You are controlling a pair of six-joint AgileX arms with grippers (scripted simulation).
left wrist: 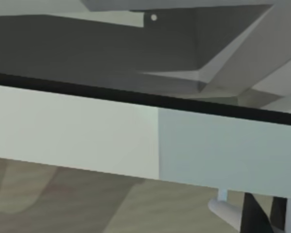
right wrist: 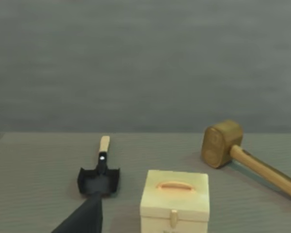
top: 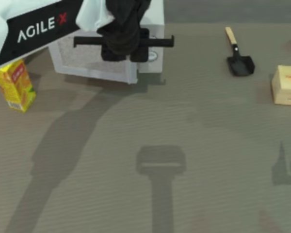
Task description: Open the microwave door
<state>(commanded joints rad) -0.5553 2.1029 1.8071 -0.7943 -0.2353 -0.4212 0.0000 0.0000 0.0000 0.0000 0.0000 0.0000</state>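
Observation:
The white microwave stands at the back left of the table. Its door, with a grey speckled mesh window, stands slightly ajar, its free edge swung out past the body. A silver knob shows beside it. My left gripper hangs over the door's free edge. In the left wrist view the door's white edge crosses the picture, with the dark cavity behind it. The dark fingers are closed round the pale handle. My right gripper is parked off the top view.
A yellow juice carton stands left of the microwave. At the right are a black shovel with a wooden grip, a pale wooden box and a wooden mallet.

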